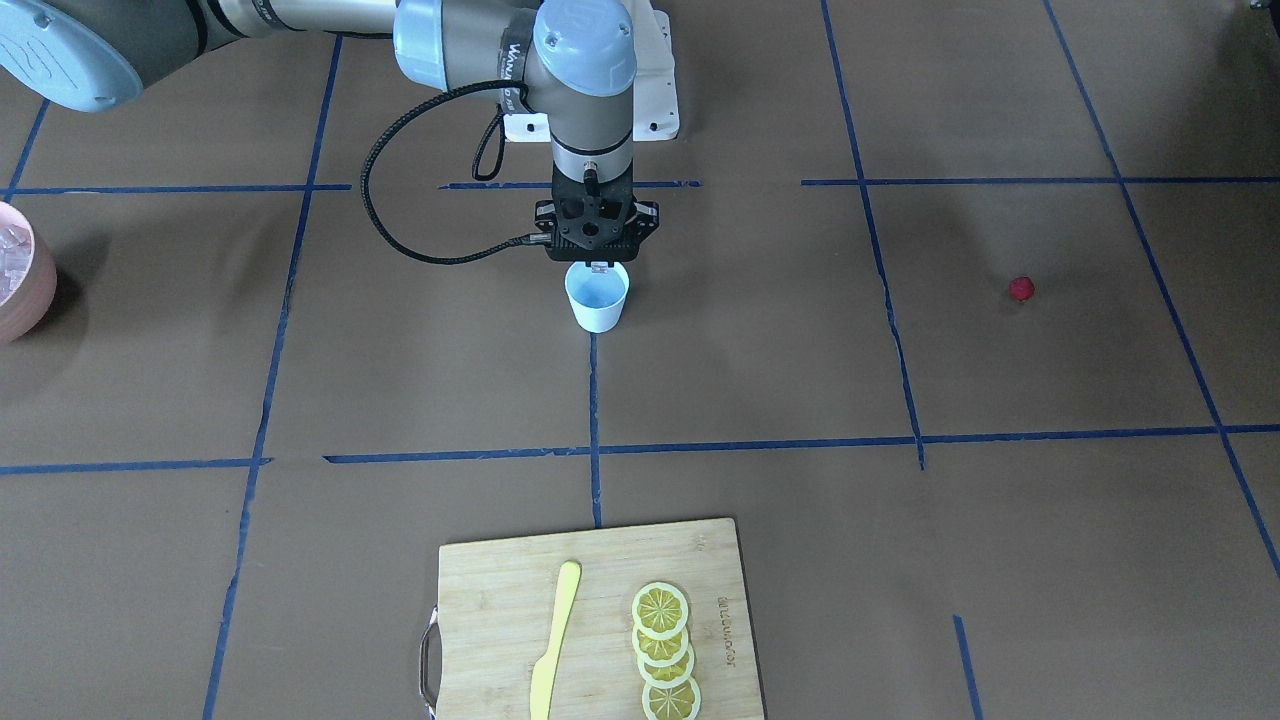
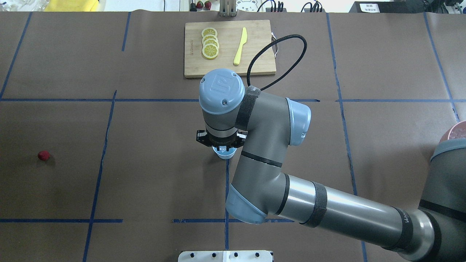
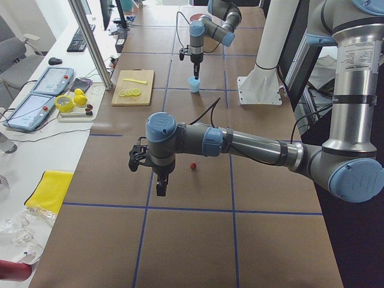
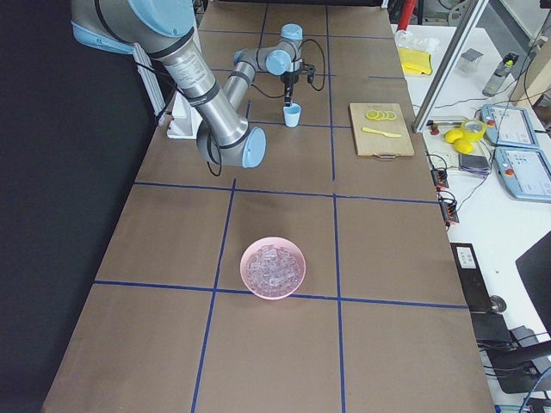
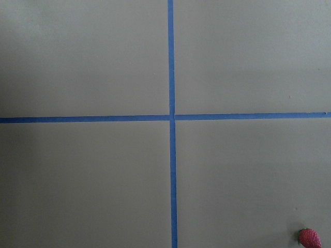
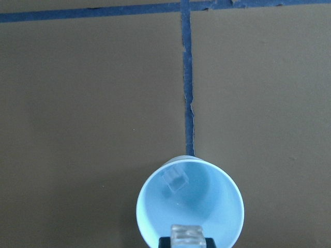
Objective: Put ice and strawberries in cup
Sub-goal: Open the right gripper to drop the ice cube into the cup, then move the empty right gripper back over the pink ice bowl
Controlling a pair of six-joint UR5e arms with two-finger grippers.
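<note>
The pale blue cup (image 1: 597, 297) stands near the table's middle, on a blue tape line. One ice cube (image 6: 175, 178) lies inside the cup (image 6: 189, 206). My right gripper (image 1: 598, 266) hangs straight over the cup's mouth, shut on a second ice cube (image 6: 187, 236). The red strawberry (image 1: 1020, 289) lies alone on the table on my left side; it also shows in the left wrist view (image 5: 309, 237). My left gripper (image 3: 161, 187) hovers above the table near the strawberry (image 3: 192, 165); I cannot tell whether it is open or shut.
A pink bowl (image 4: 274, 268) of ice cubes sits on my right side. A wooden cutting board (image 1: 600, 560) at the far edge holds lemon slices (image 1: 663, 650) and a yellow knife (image 1: 555, 640).
</note>
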